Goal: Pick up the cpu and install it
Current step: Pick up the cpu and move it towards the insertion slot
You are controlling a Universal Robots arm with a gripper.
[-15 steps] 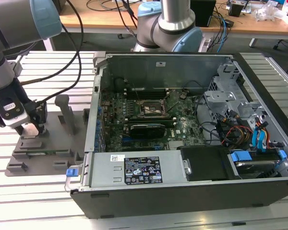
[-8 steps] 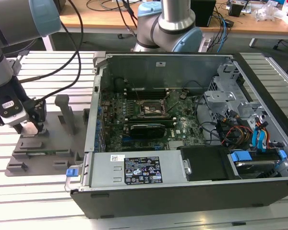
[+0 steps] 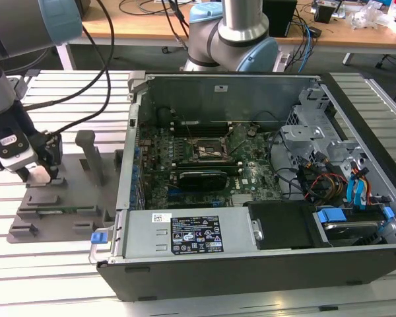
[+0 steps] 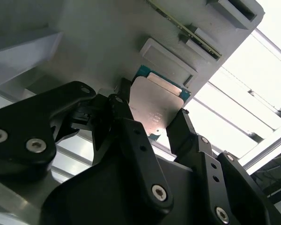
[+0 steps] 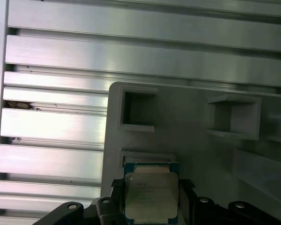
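Observation:
The cpu is a flat square chip with a silver-grey top plate and a green rim. It lies between my gripper's two black fingers, just over the grey plastic fixture. In the first wrist view the cpu sits below a shallow recess of that fixture. My gripper is shut on the cpu, one finger against each side edge. In the exterior view my gripper hangs low over the fixture, at the exterior view's left, well away from the motherboard socket.
An open computer case stands at the exterior view's right of the fixture, with its metal wall between gripper and motherboard. Grey posts rise from the fixture. Cables trail from the arm. The table top is slatted aluminium.

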